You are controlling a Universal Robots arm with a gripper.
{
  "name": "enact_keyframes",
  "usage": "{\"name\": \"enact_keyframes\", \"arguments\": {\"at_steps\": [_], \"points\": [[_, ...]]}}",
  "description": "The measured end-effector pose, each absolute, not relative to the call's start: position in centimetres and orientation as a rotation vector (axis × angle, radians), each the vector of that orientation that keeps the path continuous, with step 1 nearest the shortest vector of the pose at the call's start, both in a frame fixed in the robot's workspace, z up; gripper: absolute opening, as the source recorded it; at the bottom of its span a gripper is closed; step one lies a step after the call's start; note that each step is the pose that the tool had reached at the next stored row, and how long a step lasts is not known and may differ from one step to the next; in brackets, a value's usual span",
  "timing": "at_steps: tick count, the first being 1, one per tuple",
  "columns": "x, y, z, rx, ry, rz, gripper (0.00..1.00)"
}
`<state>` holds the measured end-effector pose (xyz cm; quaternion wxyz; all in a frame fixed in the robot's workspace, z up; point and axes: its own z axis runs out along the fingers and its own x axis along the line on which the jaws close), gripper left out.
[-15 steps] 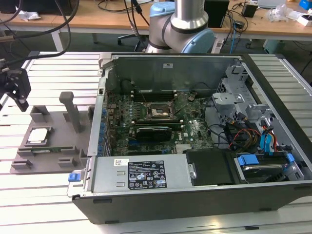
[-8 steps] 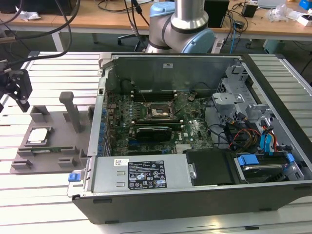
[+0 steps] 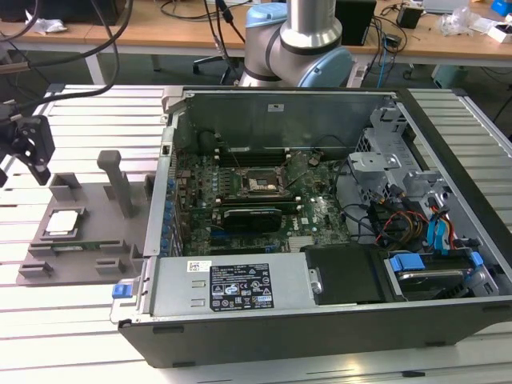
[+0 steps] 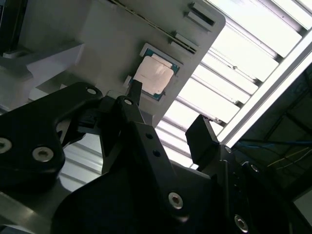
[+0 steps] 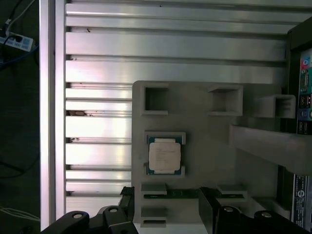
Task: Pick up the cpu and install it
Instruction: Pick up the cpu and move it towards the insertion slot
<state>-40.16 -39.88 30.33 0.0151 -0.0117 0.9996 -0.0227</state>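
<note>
CPU (image 3: 62, 223) and computer case (image 3: 280, 332) share a slatted metal surface (image 3: 72, 320). The open case fills the centre and the exterior view's right. A black-and-white label (image 3: 240, 286) on a grey metal box inside it carries print that cannot be made out. At the exterior view's lower left lies a grey holder tray (image 3: 100, 204). In both wrist views the gripper (image 5: 165, 192) hangs near the tray's edge, fingers spread, holding nothing. The CPU lies flat in the tray's square recess, silver top up, apart from the fingers.
</note>
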Motion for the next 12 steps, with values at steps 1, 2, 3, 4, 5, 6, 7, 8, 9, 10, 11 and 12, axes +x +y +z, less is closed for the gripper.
{"name": "enact_keyframes", "arguments": {"at_steps": [1, 2, 3, 4, 5, 6, 7, 8, 9, 10, 11, 12], "points": [[-40.15, -39.88, 30.30, -0.037, 3.110, -0.070, 0.64], [-40.14, -39.88, 30.27, -0.038, 3.110, -0.070, 0.64], [-40.13, -39.88, 30.23, -0.039, 3.110, -0.071, 0.64], [-40.12, -39.88, 30.20, -0.040, 3.110, -0.071, 0.64], [-40.11, -39.88, 30.18, -0.041, 3.110, -0.071, 0.64], [-40.11, -39.88, 30.14, -0.042, 3.110, -0.071, 0.64], [-40.10, -39.88, 30.11, -0.042, 3.110, -0.070, 0.64], [-40.09, -39.88, 30.07, -0.043, 3.110, -0.070, 0.64], [-40.08, -39.88, 30.03, -0.044, 3.110, -0.070, 0.64], [-40.08, -39.88, 30.01, -0.045, 3.110, -0.070, 0.64], [-40.07, -39.88, 29.97, -0.046, 3.110, -0.070, 0.64], [-40.05, -39.88, 29.92, -0.047, 3.110, -0.070, 0.64]]}}
